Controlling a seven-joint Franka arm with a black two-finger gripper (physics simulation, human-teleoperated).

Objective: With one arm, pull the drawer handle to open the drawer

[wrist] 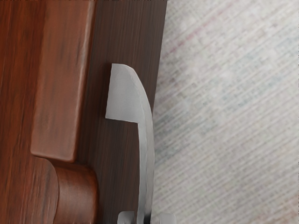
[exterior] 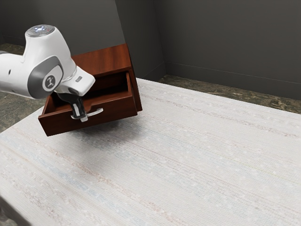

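Dark gray walls [exterior: 211, 33] stand behind a big pale bench [exterior: 197, 155] with thin stripes on it. In the upper left of the exterior view a small red-brown cabinet [exterior: 110, 59] sits on the bench. Its 1 drawer [exterior: 117, 106] sticks out part of the way, and you can see a dark gap behind its front. A silver handle [exterior: 95, 112] is on that front.

The white arm [exterior: 42, 66] comes in from the left edge of that view. Its black gripper [exterior: 80, 115] points down at the end of the handle nearest the left edge. In the wrist view the handle [wrist: 131, 98] looks like a thin curved blade standing off the dark drawer front. 2 pale fingertips [wrist: 126, 217] sit right against it, 1 on each side. So I think the gripper is pinching the handle.

The job right now looks like the pull itself. The drawer is open a bit, but there seems to be more room to go. To do it well, the pull should go straight away from the cabinet, the same way the drawer slides. A pull to the side could jam the drawer. The pinch should be tight, since the blade is thin and smooth and could slip out. Going slow is best, because the cabinet looks small and might slide along the bench.
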